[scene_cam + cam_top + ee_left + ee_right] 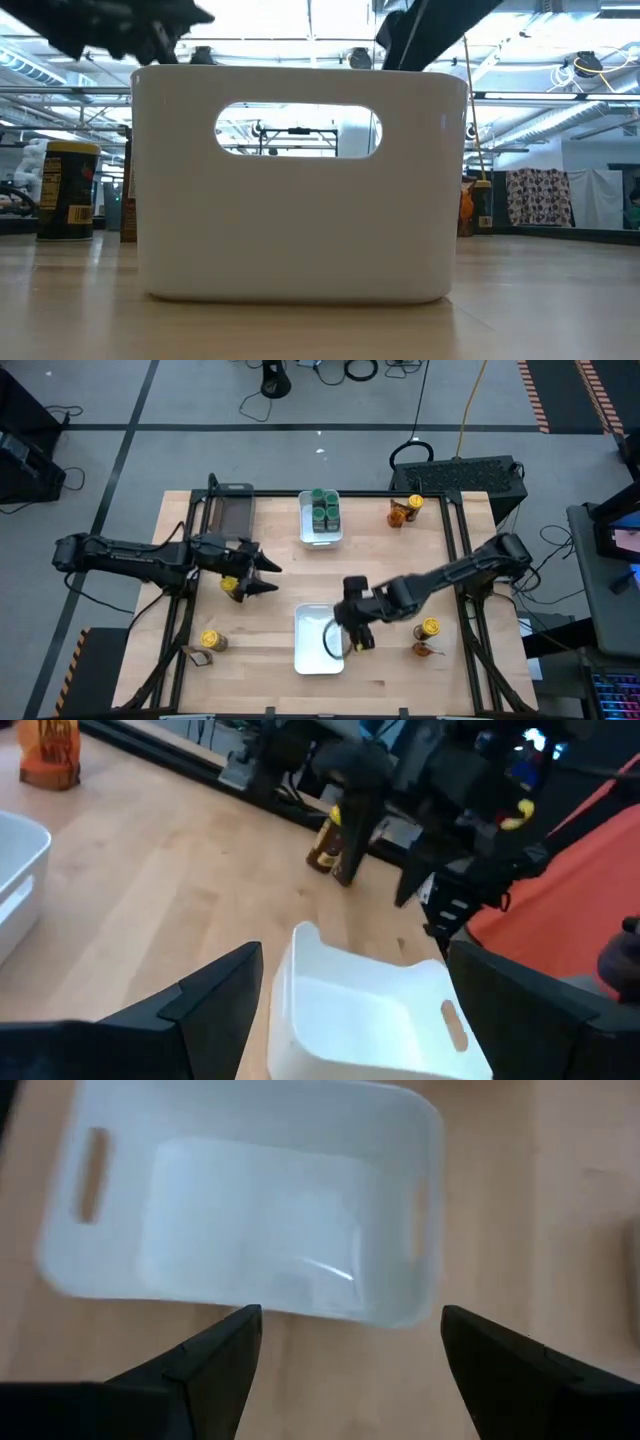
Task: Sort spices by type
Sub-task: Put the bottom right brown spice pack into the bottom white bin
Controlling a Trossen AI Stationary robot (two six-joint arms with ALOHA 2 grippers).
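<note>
My left gripper hangs open and empty over the table's left middle; a yellow-lidded jar stands on the table just beneath its wrist. My right gripper is open and empty, slanting down beside the right rim of the near white bin, which the right wrist view shows empty. Several green-lidded jars stand in the far white bin. Another yellow-lidded jar and a brown packet sit near left; a jar and a packet sit near right.
A dark grey tray lies at the far left. An orange packet and a yellow-lidded jar stand at the far right. Bare wood lies between the two bins. In the low view the near bin fills the middle.
</note>
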